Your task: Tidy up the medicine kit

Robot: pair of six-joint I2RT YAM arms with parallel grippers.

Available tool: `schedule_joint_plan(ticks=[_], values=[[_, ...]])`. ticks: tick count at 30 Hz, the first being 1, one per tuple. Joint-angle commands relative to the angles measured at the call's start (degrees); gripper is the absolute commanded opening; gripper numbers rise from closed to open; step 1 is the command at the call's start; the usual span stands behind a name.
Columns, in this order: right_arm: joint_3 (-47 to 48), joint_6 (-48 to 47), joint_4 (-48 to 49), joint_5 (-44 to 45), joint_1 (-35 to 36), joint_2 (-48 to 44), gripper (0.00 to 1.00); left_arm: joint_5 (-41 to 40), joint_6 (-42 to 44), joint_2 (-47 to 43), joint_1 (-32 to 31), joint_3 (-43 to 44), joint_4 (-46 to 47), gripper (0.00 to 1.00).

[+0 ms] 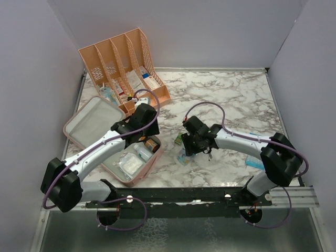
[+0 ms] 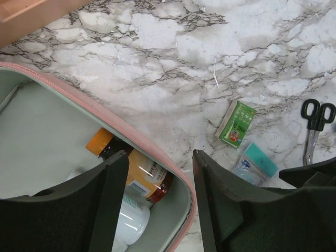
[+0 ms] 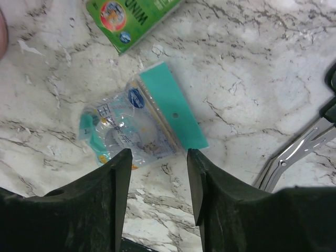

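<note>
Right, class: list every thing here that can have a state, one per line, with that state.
Flat pink zip medicine kit: open, lid laid back.
Amber bottle with orange cap: lying inside the kit.
Small green cardboard box: flat on the marble.
Clear plastic packet with teal card: flat on the marble.
Black-handled scissors: shut.
Peach slotted organiser: upright.
Left gripper: open.
Right gripper: open, over the packet.

Bright, even, diffuse from above; soft shadows on the marble table (image 1: 236, 94); near foreground slightly blurred in wrist views.
</note>
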Motion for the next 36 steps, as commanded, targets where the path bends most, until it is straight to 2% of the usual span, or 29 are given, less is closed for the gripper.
schedule_joint_plan(ticks=[1,6,9,15,22,26,36], values=[[-0.84,0.14,4.13,-1.40,0.35,0.92,0.48,1.28,0.29,-2.27,0.57,-1.51,1.79,0.56],[-0.31,0.46,3.92,0.10,1.25,4.66,0.48,3.60,-0.08,-3.32,0.67,-2.86,2.78,0.56],[-0.49,0.79,4.33,1.41,1.33,5.34,0.46,6.80,0.71,-4.15,0.76,-3.98,4.06,0.60],[-0.91,2.57,4.50,5.10,1.29,5.49,0.30,17.24,3.22,-6.24,0.76,-7.56,8.38,0.68],[-1.95,4.32,6.28,8.56,1.34,1.87,0.15,24.40,4.17,-6.49,0.76,-10.22,12.20,0.69],[-3.14,6.30,6.55,12.66,1.34,-1.56,0.12,28.15,4.37,-5.64,0.74,-10.78,13.30,0.69],[-6.41,13.66,6.30,22.11,1.30,-11.14,0.11,37.35,4.51,-2.13,0.67,-12.39,18.43,0.68]])
